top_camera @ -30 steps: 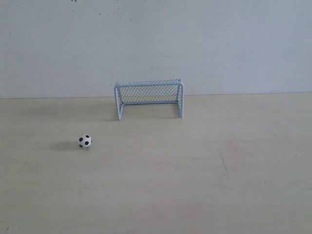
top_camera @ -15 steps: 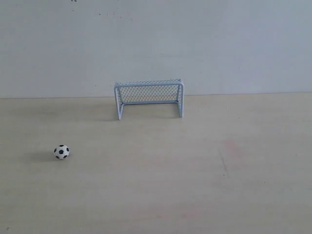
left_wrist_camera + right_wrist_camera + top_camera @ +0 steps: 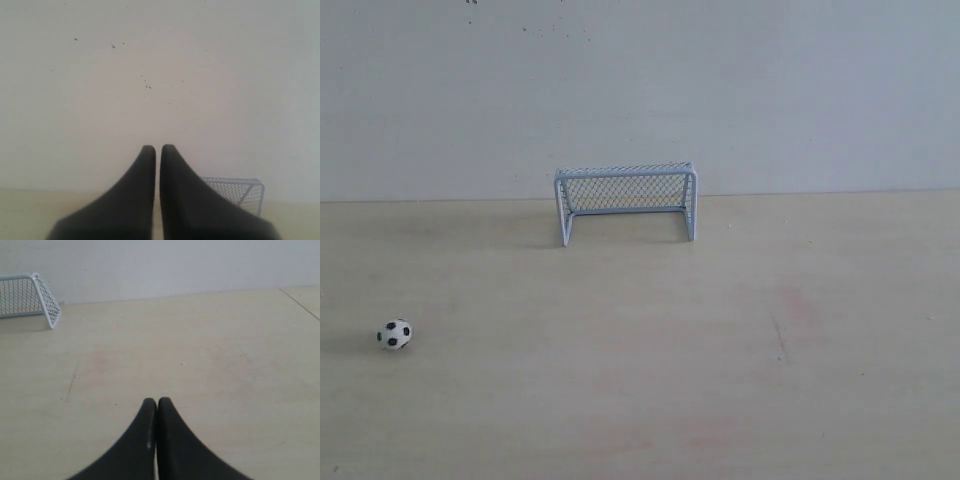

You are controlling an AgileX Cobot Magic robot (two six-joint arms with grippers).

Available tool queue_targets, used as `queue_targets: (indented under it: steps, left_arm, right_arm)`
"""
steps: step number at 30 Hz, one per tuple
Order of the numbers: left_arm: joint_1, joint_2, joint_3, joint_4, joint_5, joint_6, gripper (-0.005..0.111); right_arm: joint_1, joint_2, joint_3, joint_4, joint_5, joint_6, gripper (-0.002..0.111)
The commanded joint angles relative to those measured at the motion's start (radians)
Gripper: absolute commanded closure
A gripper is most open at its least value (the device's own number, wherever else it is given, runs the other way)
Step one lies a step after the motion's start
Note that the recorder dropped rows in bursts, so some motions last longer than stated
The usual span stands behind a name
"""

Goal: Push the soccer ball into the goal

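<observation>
The soccer ball (image 3: 394, 334) lies well apart from the goal (image 3: 625, 172), wide of its open mouth. Closed and empty, the left gripper (image 3: 158, 148) and right gripper (image 3: 157, 401) look set for pushing.

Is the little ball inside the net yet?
Out. The soccer ball lies on the table, far left of the goal, whose mouth stands empty.

The goal (image 3: 240, 189) is partly hidden behind the left gripper (image 3: 158, 149), mesh seemingly blurred, and cropped in right wrist view.
</observation>
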Motion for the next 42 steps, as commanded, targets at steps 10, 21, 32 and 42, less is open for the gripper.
queue_targets:
  steps: [10,21,32,42]
  left_arm:
    - [0.000,-0.002,0.151,0.758,0.014,-0.789,0.102]
    - [0.000,-0.002,0.151,0.923,0.152,-0.970,0.102]
    - [0.000,-0.002,0.151,0.954,0.281,-0.955,0.102]
    - [0.000,-0.002,0.151,0.954,0.281,-0.955,0.102]
  right_arm:
    - [0.000,-0.005,-0.001,-0.010,-0.008,-0.003,0.109]
    - [0.000,-0.005,-0.001,-0.010,-0.008,-0.003,0.109]
    - [0.000,-0.005,-0.001,-0.010,-0.008,-0.003,0.109]
    - [0.000,-0.005,-0.001,-0.010,-0.008,-0.003,0.109]
